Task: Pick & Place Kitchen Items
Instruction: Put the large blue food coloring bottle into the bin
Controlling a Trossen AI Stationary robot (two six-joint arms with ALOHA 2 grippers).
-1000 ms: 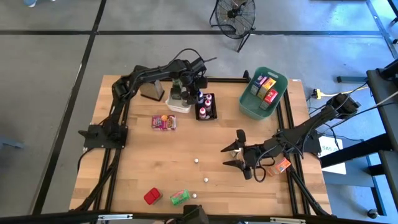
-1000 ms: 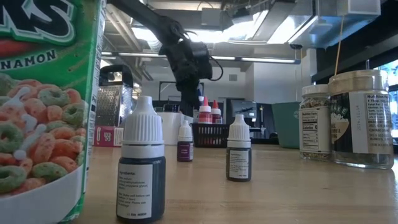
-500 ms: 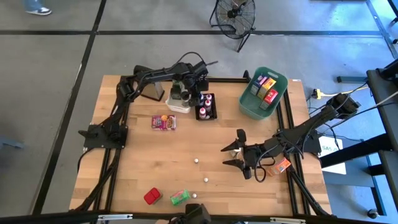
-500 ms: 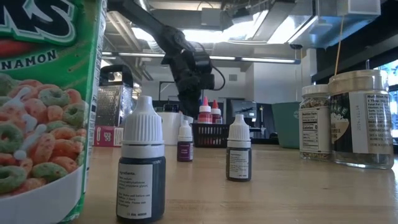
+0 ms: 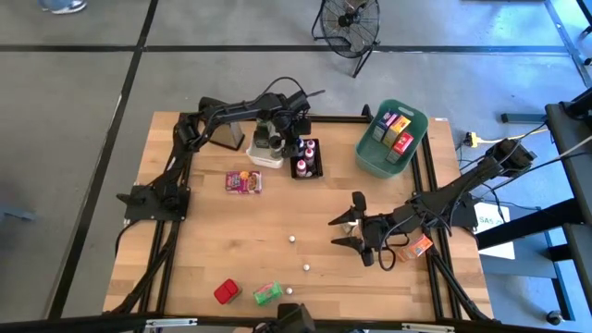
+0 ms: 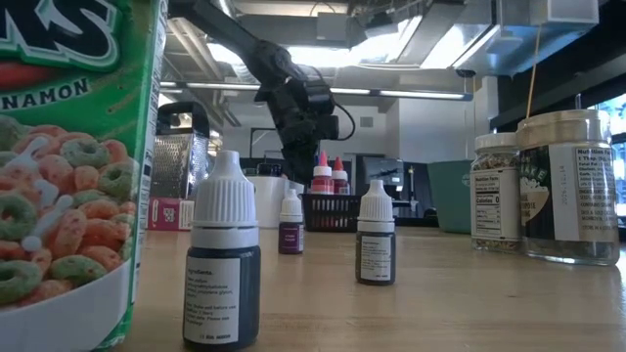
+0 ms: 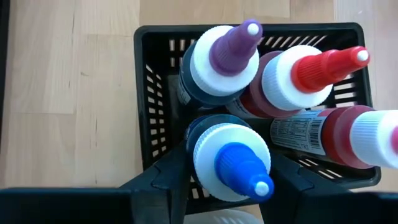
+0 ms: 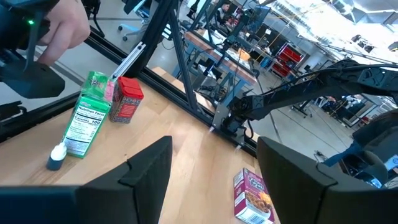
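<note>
The left gripper (image 7: 227, 180) hangs over the black basket (image 7: 155, 118) at the far side of the table (image 5: 203, 240), its two fingers closed around the blue-tipped bottle (image 7: 233, 162), which stands in the basket. Four squeeze bottles show in that basket: the blue-tipped one, a purple-tipped bottle (image 7: 221, 59) and two red-tipped bottles (image 7: 298, 71), one of which lies tilted along the basket's wall. Just beside the basket stands a white bin (image 5: 264, 153), and beyond that a grater (image 5: 225, 132). The teal bin (image 5: 368, 157) near the far right corner holds several coloured packets; their exact number cannot be told from above. A pink packet (image 5: 244, 182) lies flat on the wood in front of the white bin. The right gripper (image 5: 346, 231) hovers over the near right part of the table with its fingers spread apart and nothing between them. Two small white-capped bottles (image 5: 291, 238) stand well apart from each other on the open wood to the left of that gripper, and a third stands at the near edge beside a green carton (image 5: 266, 294) and a red box (image 5: 225, 292). An orange packet (image 5: 421, 244) lies close to the right arm. From table height, three dropper bottles (image 6: 222, 259) stand in a loose row, with a cereal box (image 6: 68, 166) at one side and two jars (image 6: 562, 186) at the other.
</note>
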